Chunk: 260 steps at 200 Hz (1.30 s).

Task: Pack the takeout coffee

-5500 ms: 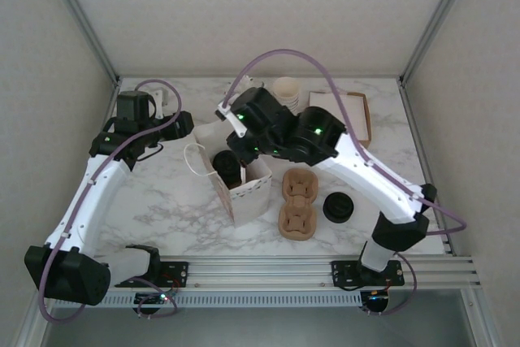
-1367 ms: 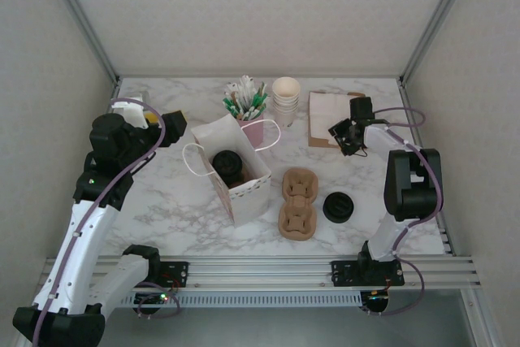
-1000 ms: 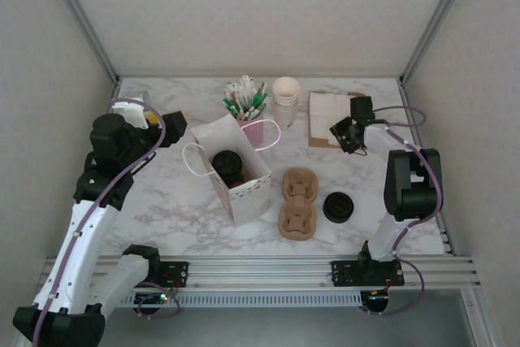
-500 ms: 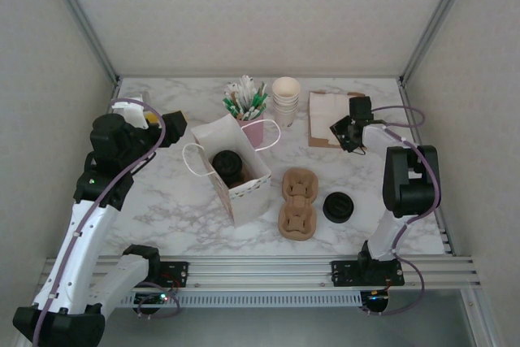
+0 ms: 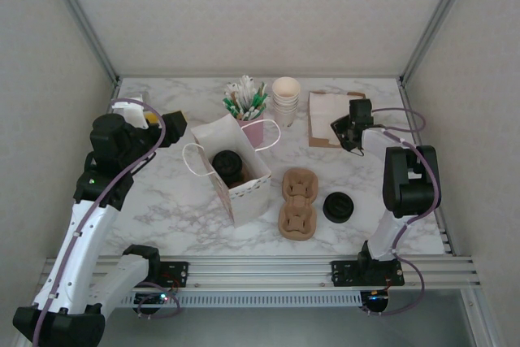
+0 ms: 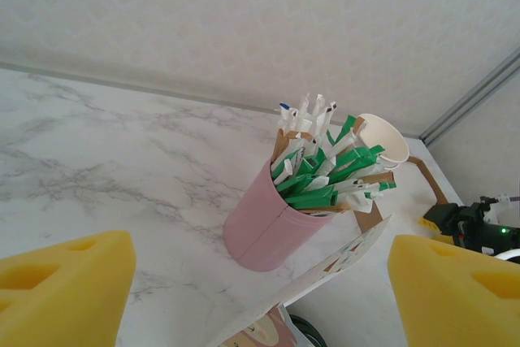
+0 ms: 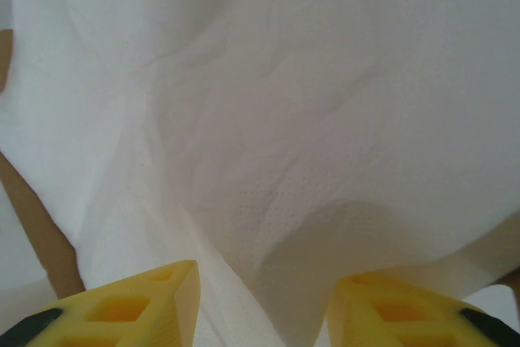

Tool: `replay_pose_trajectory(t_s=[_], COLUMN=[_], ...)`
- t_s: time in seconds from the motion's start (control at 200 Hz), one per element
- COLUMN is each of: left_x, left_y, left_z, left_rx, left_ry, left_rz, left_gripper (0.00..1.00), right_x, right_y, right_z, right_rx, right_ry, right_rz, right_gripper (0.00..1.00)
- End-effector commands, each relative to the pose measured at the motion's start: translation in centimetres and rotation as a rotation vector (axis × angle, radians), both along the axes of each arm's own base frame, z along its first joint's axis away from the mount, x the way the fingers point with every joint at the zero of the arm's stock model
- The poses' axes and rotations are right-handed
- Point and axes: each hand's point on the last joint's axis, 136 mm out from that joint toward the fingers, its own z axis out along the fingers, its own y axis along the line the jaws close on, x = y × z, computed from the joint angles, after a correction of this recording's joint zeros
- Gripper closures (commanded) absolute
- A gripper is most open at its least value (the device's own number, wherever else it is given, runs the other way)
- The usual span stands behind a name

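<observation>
takeout coffee (image 5: 227, 162) inside paper bag (image 5: 249, 197)

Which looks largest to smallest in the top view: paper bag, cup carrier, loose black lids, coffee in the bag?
1. paper bag
2. cup carrier
3. loose black lids and takeout coffee: about alike. The coffee sits partly hidden inside the bag, so I won't rank these two.
</observation>
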Motion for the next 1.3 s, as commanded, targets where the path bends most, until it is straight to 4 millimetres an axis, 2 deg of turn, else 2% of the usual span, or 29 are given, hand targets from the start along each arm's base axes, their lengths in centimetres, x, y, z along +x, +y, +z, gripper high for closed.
replay_pose_trajectory(t_s=[0.0, 0.08, 0.28, 0.36, 0.38, 0.526, 0.581, 0.666, 0.736, 0.816, 0.951, 1.016, 1.166, 1.211, 1.296], left_x=[-0.1, -0.1, -0.4, -0.5, -0.7, -1.9, -2.7, -4.1, -5.3, -6.0, -7.4, -8.3, -9.9, -10.2, -10.9], left_y=[0.3, 0.4, 1.1, 1.4, 1.5, 2.1, 1.3, -1.2, -3.6, -5.7, -9.0, -10.7, -13.9, -14.4, -15.3], left_z=[0.1, 0.2, 0.4, 0.5, 0.6, 2.6, 3.7, 5.5, 6.5, 7.2, 8.8, 9.5, 9.9, 10.1, 10.6], left_rx=[0.005, 0.006, 0.040, 0.075, 0.090, 0.162, 0.164, 0.139, 0.140, 0.170, 0.225, 0.241, 0.357, 0.389, 0.460], left_ry=[-0.013, -0.015, -0.029, -0.037, -0.038, -0.089, -0.117, -0.153, -0.182, -0.214, -0.299, -0.349, -0.458, -0.501, -0.591], left_rz=[0.016, 0.018, 0.047, 0.056, 0.059, 0.060, 0.005, -0.148, -0.296, -0.393, -0.526, -0.603, -0.736, -0.749, -0.781], left_gripper=[0.18, 0.18, 0.18, 0.18, 0.18, 0.16, 0.15, 0.09, 0.04, 0.04, 0.05, 0.05, 0.05, 0.00, 0.00], right_x=[0.9, 1.2, 1.6, 1.7, 1.6, 1.1, 0.7, -0.5, -2.2, -4.4, -9.2, -12.1, -18.3, -19.7, -22.2], right_y=[-0.5, -0.7, -0.7, -0.6, -0.6, 0.2, 0.7, 1.3, 2.4, 4.3, 7.1, 9.1, 13.1, 13.8, 15.0], right_z=[1.1, 1.3, 2.1, 3.4, 3.8, 9.4, 12.3, 16.6, 19.9, 24.0, 29.9, 32.5, 36.5, 37.0, 37.8], right_rx=[-0.008, -0.010, -0.021, -0.034, -0.038, -0.129, -0.166, -0.232, -0.255, -0.234, -0.162, -0.135, -0.137, -0.140, -0.137], right_ry=[-0.060, -0.074, -0.090, -0.114, -0.120, -0.204, -0.261, -0.347, -0.407, -0.503, -0.637, -0.705, -0.825, -0.838, -0.865], right_rz=[-0.038, -0.049, -0.040, -0.016, -0.008, 0.158, 0.234, 0.347, 0.455, 0.593, 0.767, 0.876, 1.099, 1.144, 1.222], right_gripper=[0.55, 0.57, 0.86, 1.00, 1.00, 1.00, 1.00, 1.00, 1.00, 1.00, 1.00, 1.00, 1.00, 1.00, 1.00])
